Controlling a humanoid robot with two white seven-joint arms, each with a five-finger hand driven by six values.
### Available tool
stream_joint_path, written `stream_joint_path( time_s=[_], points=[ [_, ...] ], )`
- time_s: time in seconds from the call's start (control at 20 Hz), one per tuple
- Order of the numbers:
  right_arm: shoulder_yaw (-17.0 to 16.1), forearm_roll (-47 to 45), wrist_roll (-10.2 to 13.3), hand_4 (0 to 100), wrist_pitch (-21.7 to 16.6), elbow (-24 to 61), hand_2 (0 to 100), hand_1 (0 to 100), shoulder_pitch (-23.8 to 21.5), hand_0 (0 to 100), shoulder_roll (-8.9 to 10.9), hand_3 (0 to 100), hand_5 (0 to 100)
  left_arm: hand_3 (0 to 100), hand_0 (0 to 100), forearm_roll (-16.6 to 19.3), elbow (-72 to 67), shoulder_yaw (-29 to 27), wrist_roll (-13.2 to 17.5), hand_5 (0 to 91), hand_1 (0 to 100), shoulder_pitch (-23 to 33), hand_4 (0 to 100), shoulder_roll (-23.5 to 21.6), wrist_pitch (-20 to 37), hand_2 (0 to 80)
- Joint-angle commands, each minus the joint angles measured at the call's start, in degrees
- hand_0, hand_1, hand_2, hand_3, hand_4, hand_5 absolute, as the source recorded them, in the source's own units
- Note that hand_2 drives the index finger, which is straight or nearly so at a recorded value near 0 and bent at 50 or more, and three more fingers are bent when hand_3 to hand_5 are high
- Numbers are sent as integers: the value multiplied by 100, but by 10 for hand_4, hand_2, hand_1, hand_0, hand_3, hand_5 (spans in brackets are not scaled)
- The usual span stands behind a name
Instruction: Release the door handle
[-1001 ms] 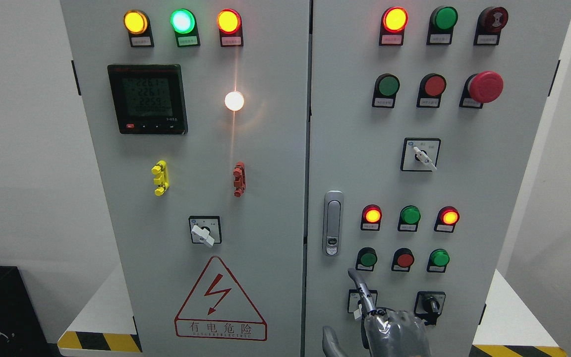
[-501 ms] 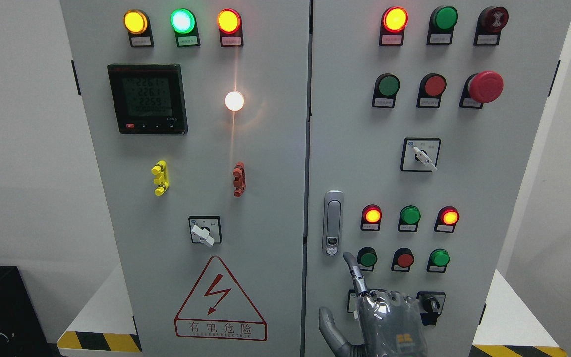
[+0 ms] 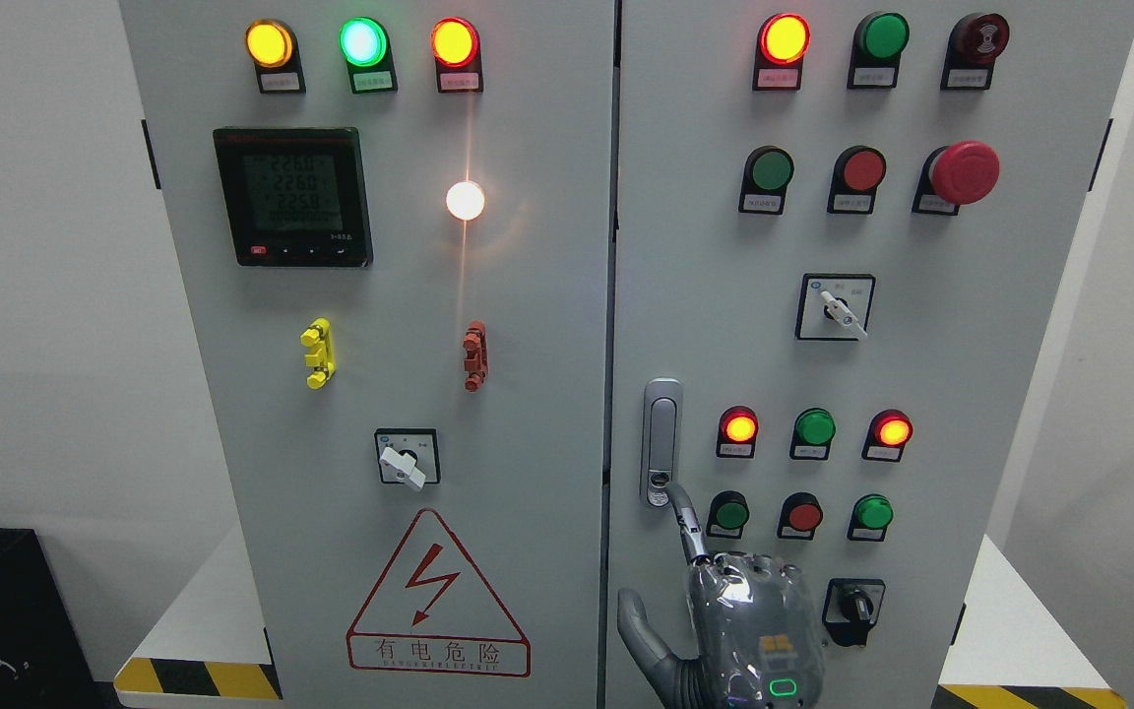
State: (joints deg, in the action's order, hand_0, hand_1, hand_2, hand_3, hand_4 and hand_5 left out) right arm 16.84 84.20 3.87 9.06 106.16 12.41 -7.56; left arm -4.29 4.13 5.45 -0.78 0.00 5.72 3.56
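Right hand (image 3: 739, 630): raised at the cabinet's right door, back toward the camera, index finger (image 3: 685, 517) extended, thumb out left, other fingers curled, holding nothing.
Door handle (image 3: 662, 441): just above the fingertip, which meets its lower end.

1. We see bright, even light across the pale grey metal cabinet doors (image 3: 528, 295), and the picture is sharp throughout.
2. We note the round white lamp (image 3: 466, 200) flaring, with a thin vertical streak above and below it.
3. We find soft shadows beneath the round red mushroom button (image 3: 964, 171), and sheen on the glossy grey robot hand (image 3: 749, 630).
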Motion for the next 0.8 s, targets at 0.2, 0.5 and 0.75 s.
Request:
stream_joint_path(
  time_s=[0.2,0.5,0.75],
  points=[
    [170,105,-1,991,52,-298,4,250,113,446,-9,990,1000,0,120,-2,0,0,-1,0,556,97,0,0,5,0],
    [170,105,-1,991,96,-298,4,249,113,445,-9,991,1000,0,120,7,0,0,-1,0,556,97,0,0,5,0],
    [161,114,-1,991,158,-298,3,249,165,445,-9,990,1000,0,120,7,0,0,-1,0,556,97,0,0,5,0]
  ],
)
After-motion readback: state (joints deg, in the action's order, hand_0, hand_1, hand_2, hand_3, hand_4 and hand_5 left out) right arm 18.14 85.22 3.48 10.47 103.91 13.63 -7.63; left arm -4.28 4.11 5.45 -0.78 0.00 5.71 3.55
